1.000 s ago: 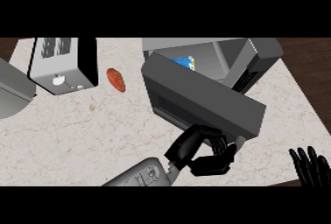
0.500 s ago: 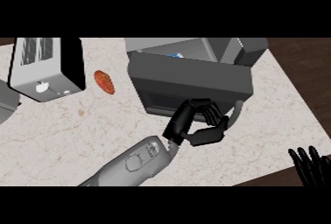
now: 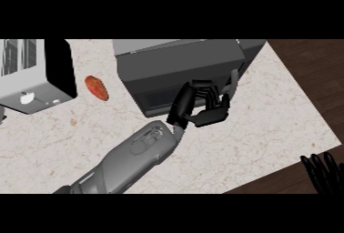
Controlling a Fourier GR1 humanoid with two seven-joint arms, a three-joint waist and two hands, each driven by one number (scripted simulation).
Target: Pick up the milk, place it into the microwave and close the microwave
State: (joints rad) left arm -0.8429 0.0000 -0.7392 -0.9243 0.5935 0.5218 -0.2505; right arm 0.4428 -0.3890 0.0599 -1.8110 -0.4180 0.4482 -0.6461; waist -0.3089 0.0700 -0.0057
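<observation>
The dark grey microwave [image 3: 176, 63] stands at the back middle of the counter. Its door [image 3: 158, 96] lies flat against the front and looks shut or nearly so. No milk shows; the door hides the inside. My left hand [image 3: 200, 105] rests against the door's right part near its handle edge, with relaxed, bent fingers holding nothing. My right hand [image 3: 324, 169] shows at the lower right edge, open with fingers up, resting off the counter.
A silver toaster [image 3: 33, 77] stands at the back left. A small red-orange food item [image 3: 96, 88] lies on the pale stone counter [image 3: 255, 132] between toaster and microwave. The counter's right edge runs diagonally, with dark wood beyond.
The microwave door has swung from partly open to against the front, hiding the blue-and-white carton inside. My left hand followed the door. The right hand stayed put.
</observation>
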